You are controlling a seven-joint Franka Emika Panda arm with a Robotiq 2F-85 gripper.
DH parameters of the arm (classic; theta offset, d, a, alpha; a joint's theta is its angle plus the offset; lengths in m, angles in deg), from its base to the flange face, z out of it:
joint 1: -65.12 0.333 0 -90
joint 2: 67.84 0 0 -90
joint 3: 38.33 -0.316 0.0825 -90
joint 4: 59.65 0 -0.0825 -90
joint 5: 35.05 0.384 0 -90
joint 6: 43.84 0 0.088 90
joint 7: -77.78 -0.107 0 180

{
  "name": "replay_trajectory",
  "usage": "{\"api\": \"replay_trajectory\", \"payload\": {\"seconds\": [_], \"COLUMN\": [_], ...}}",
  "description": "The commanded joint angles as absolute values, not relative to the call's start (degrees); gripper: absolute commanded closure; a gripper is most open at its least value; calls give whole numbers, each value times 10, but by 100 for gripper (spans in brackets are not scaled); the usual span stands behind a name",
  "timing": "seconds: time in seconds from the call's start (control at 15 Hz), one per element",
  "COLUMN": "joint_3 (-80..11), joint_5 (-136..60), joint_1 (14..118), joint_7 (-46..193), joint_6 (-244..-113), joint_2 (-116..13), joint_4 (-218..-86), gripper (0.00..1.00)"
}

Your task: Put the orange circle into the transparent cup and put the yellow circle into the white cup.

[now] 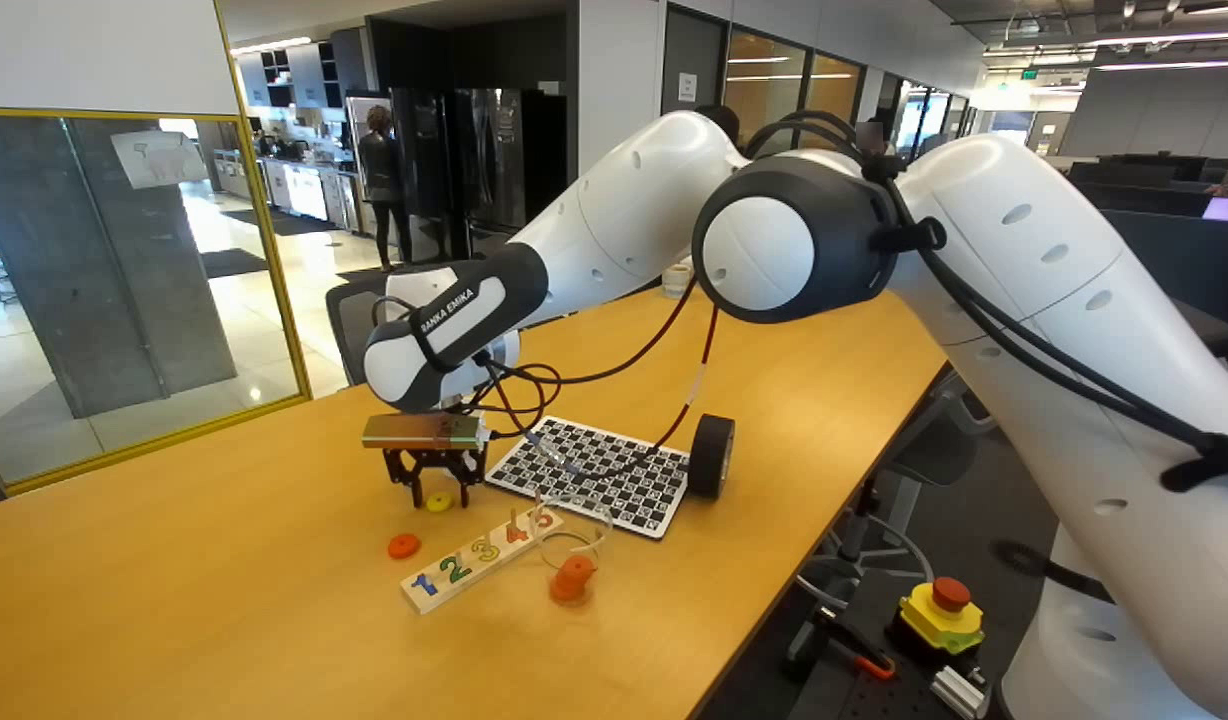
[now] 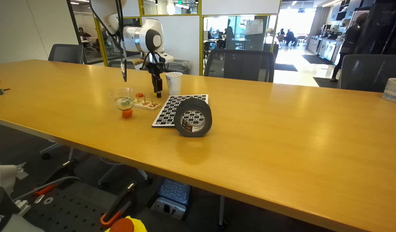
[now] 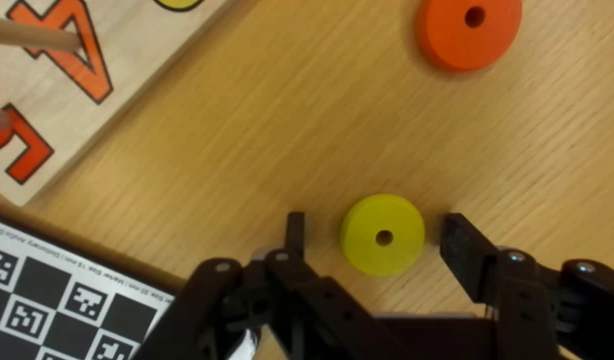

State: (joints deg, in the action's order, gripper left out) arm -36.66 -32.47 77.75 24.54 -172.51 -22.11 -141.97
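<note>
Wrist view: gripper [image 3: 373,233] stands wide, jaws either side of yellow circle [image 3: 382,220] on tbl. [image 3: 267,150], clear of it; orange circle [image 3: 469,40] lies at its 1 o'clock. In an exterior view, white cup [image 2: 174,84] is at gripper's 2 o'clock; transp. cup [image 2: 121,96] at 9 o'clock, orange pc. [image 2: 127,113] at its base, in/behind unclear.

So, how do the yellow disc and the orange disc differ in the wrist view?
The yellow disc looks smaller than the orange disc. The yellow disc lies between the open jaws of the gripper; the orange disc lies outside them. Both lie flat on the table, each with a central hole.
</note>
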Motion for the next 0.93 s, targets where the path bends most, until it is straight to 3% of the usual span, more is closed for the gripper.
{"api": "replay_trajectory", "payload": {"seconds": [0.0,0.2,0.87], "joint_3": [-373,-373,-393], "joint_5": [-317,-317,-331], "joint_1": [772,772,786], "joint_7": [262,264,383], "joint_6": [-1692,-1678,-1680], "joint_2": [-210,-209,-280], "joint_4": [-1388,-1380,-1364], "gripper": [58,82,79]}}
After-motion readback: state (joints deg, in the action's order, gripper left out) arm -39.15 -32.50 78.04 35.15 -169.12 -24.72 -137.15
